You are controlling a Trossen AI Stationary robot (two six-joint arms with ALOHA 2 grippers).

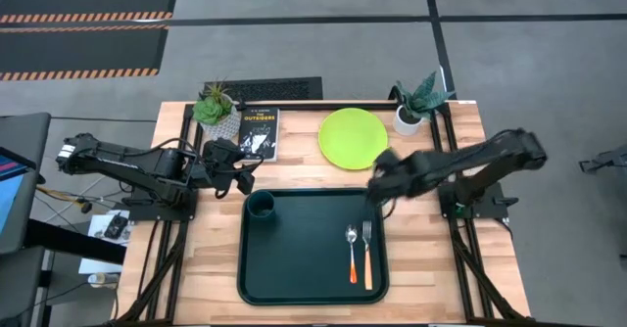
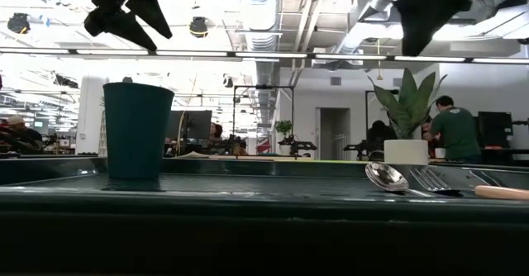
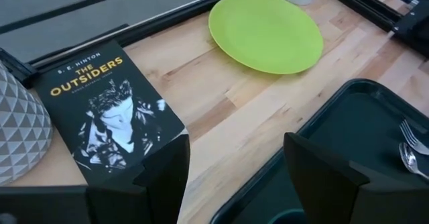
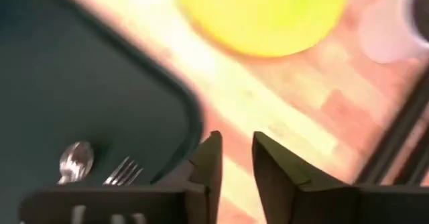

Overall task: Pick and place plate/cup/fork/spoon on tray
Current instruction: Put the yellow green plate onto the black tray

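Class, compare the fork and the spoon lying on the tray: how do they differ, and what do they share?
The fork ends in silver tines, while the spoon ends in a rounded silver bowl. The fork's handle is yellow-orange; the spoon's is redder. The fork lies nearer the tray's right rim, the spoon just inside it. Both lie flat, side by side and parallel, metal ends pointing the same way.

Dark green tray (image 1: 294, 258) held upright cup (image 1: 261, 206) in one corner, spoon (image 1: 352, 252) and fork (image 1: 367, 254) side by side; lime plate (image 1: 352, 138) lay flat beyond it.
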